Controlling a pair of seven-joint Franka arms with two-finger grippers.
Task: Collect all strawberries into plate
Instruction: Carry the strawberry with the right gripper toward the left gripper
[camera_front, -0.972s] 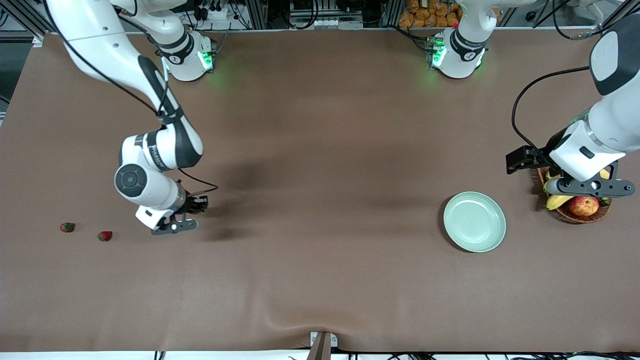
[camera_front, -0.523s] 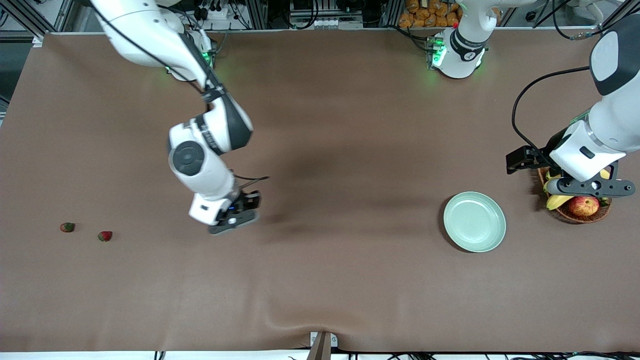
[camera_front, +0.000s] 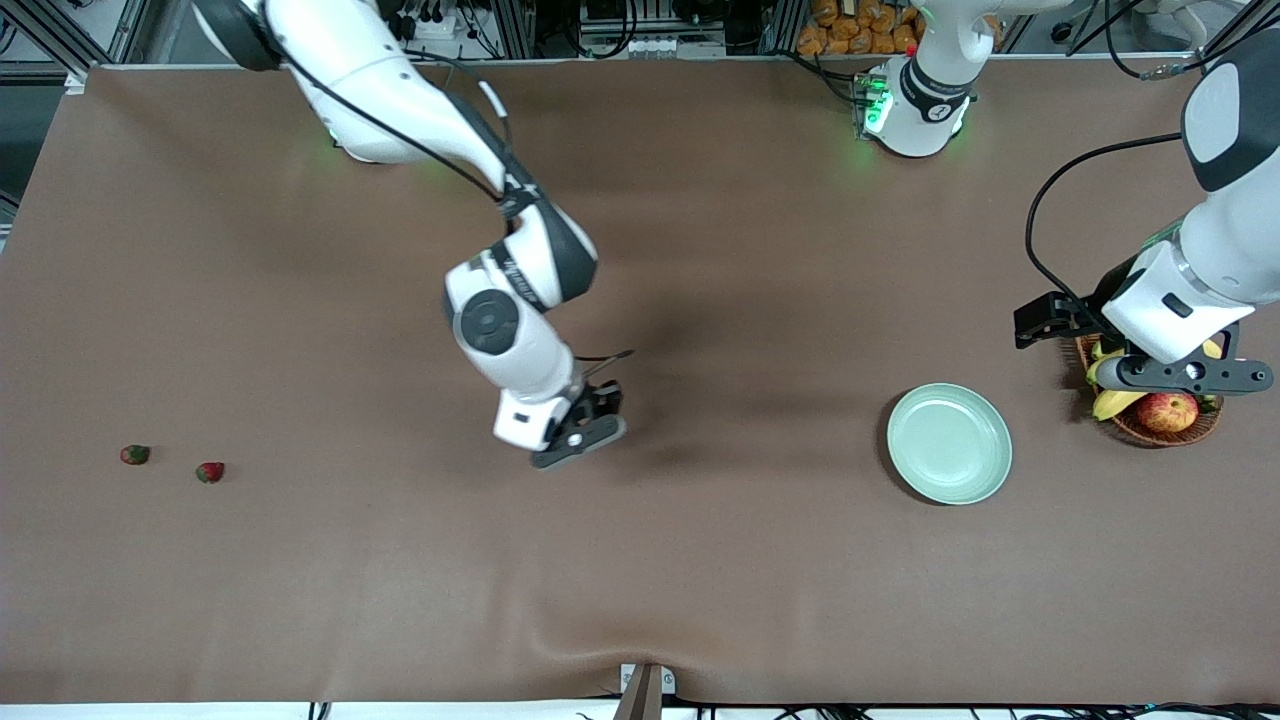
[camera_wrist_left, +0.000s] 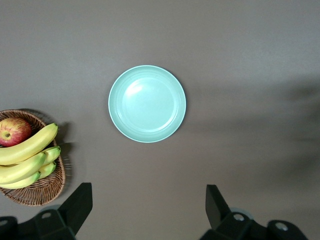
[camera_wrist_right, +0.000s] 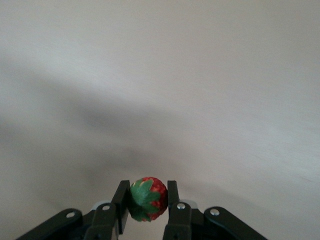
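Wicker basket sits at the left arm's end of my table, on the brown cloth. In it: an apple and a bunch of bananas, the bananas lying against the apple and reaching out over the rim.

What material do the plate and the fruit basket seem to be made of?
The plate looks like glazed ceramic or hard plastic: its pale mint surface is smooth and glossy, with a soft highlight and faint concentric rings. Which of the two cannot be told. The basket looks like woven wicker, brown and matte, with a visible plaited weave along its rim; it holds bananas and an apple.
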